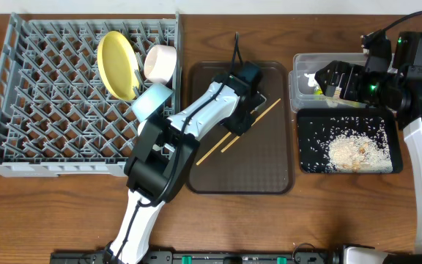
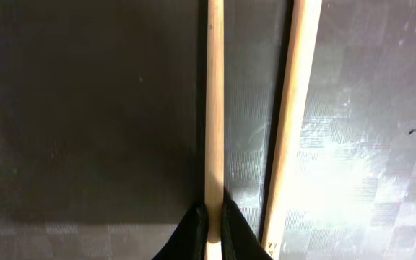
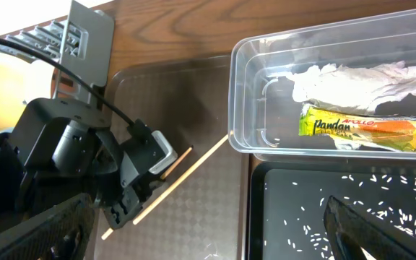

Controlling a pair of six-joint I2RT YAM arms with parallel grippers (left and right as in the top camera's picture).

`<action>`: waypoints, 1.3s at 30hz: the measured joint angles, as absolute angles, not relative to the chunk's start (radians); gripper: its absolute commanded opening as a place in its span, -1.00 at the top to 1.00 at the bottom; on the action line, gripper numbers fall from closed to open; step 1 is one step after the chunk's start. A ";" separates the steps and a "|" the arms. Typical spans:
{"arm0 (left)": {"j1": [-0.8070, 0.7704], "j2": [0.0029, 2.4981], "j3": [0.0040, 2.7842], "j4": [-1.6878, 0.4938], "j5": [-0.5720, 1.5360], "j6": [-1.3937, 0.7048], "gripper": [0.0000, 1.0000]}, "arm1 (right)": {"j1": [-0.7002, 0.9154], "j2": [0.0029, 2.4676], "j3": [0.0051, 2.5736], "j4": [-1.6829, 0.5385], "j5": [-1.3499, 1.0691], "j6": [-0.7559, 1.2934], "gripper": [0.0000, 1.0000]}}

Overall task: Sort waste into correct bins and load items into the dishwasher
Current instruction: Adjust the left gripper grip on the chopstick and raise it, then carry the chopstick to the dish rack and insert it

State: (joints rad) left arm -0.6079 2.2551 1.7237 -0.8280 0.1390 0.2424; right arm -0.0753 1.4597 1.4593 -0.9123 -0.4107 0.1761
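Wooden chopsticks [image 1: 212, 150] are lying side by side on the brown tray [image 1: 262, 170] in the middle of the table. In the overhead view they are running from about 7 o'clock to 1 o'clock, close together but apart. The left gripper [image 2: 214, 220] is pinching one chopstick [image 2: 214, 108] between its narrow, closed tips. The second chopstick [image 2: 295, 123] is lying free just beside it, at 3 o'clock in the left wrist view.

The right gripper [image 1: 327, 79] is hanging with its jaws spread wide, holding nothing, over the clear tub [image 3: 244, 94] at 2 o'clock of the table. The white paper [image 3: 360, 78] and the snack wrapper [image 3: 367, 128] are lying inside this tub. The rice [image 1: 354, 152] is lying in the black tray [image 1: 390, 165] at 4 o'clock. The dish rack [image 1: 42, 139] is standing at 9 o'clock, carrying the yellow plate [image 1: 116, 62], the cup [image 1: 160, 64] and the blue bowl [image 1: 151, 99].

I am judging a chopstick to be very light, stiff and smooth, so it is likely rolling or swinging easily in a small pinch. Taking it near the middle seems best for keeping it level. Such a thin stick is also risking a slip through the rack's openings.
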 measured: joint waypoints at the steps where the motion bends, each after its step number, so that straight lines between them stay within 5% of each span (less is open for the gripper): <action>1: -0.608 2.255 1.726 -0.829 0.138 0.239 0.85 | -0.075 1.460 1.459 -0.912 -0.411 0.176 -0.99; 10: -0.581 2.204 1.862 -0.934 0.071 0.207 0.85 | -0.075 1.460 1.459 -0.912 -0.411 0.176 -0.98; 24: -0.257 1.654 1.945 -1.037 -0.007 0.192 0.85 | -0.075 1.460 1.459 -0.912 -0.411 0.176 -0.98; 32: -0.043 1.752 1.874 -1.085 -0.057 0.263 0.85 | -0.075 1.460 1.459 -0.912 -0.411 0.176 -0.98; 39: -0.008 1.915 1.820 -1.093 -0.059 0.279 0.85 | -0.075 1.460 1.459 -0.912 -0.411 0.176 -0.98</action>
